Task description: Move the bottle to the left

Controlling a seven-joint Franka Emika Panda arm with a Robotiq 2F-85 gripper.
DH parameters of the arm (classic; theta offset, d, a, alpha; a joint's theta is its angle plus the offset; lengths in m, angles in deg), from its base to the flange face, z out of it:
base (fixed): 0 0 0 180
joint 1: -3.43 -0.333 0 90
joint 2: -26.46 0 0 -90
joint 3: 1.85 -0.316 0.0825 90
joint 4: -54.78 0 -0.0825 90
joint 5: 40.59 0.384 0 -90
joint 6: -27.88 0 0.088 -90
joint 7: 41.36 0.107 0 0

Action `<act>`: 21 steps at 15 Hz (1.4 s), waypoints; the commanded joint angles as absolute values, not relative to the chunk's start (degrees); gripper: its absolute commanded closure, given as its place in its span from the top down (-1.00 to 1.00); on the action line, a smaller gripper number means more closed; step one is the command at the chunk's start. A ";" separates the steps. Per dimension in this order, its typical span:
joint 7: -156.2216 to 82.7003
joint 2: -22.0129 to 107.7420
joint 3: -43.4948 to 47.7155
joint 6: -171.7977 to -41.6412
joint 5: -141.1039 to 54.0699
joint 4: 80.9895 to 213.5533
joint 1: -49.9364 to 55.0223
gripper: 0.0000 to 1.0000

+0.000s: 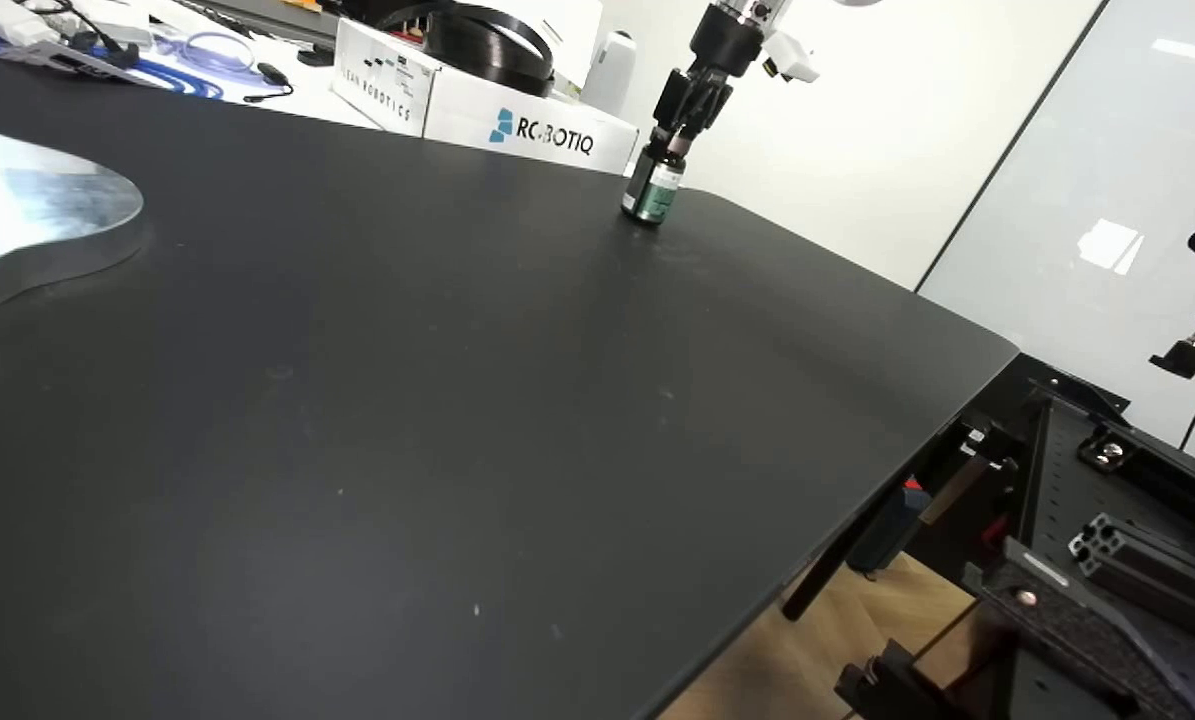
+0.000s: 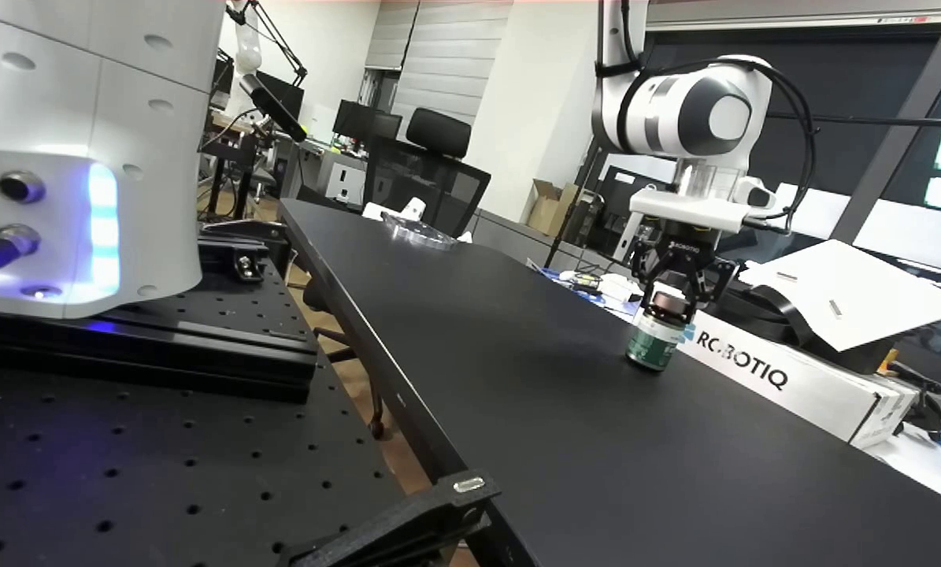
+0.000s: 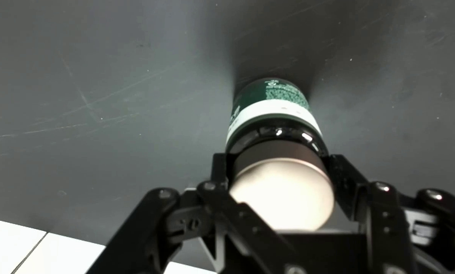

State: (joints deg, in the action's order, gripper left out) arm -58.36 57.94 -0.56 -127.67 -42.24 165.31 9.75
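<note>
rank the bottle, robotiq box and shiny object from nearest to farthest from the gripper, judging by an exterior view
1. Bottle, held in the gripper.
2. Robotiq box, just past the edge of the table.
3. Shiny object, toward the table's far end.

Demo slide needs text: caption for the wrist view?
Wrist view: gripper bracketing the bottle, scratched dark table behind.

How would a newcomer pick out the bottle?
Start with the black table, then the white ROBOTIQ box along its edge. Near that box, between the fingers, is the bottle: small and round, with a green-and-white label, unlike the angular white box.
</note>
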 commanded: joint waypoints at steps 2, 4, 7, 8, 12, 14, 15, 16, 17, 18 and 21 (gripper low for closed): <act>-56.06 52.10 -0.44 -119.17 -43.69 166.62 9.01 -0.15; -55.72 48.50 -0.22 -112.97 -44.23 167.26 8.39 -0.15; -56.12 42.14 -0.54 -107.15 -44.72 169.96 7.56 -0.15; -56.25 40.01 -0.69 -105.77 -44.87 171.10 7.22 -0.15; -57.11 31.50 -2.84 -104.30 -44.06 177.81 4.95 -0.15; -56.65 29.11 -4.72 -104.54 -43.75 180.64 2.79 -0.15; -56.23 28.34 -5.99 -104.78 -43.80 181.89 1.34 -0.15; -56.05 27.75 -7.13 -104.76 -43.92 182.89 -0.01 -0.15; -57.25 27.89 -8.55 -101.36 -42.91 182.39 -1.42 -0.15; -57.86 29.80 -6.83 -103.53 -43.53 180.71 0.11 0.35; -57.58 29.23 -8.82 -102.14 -42.95 181.77 -2.33 0.35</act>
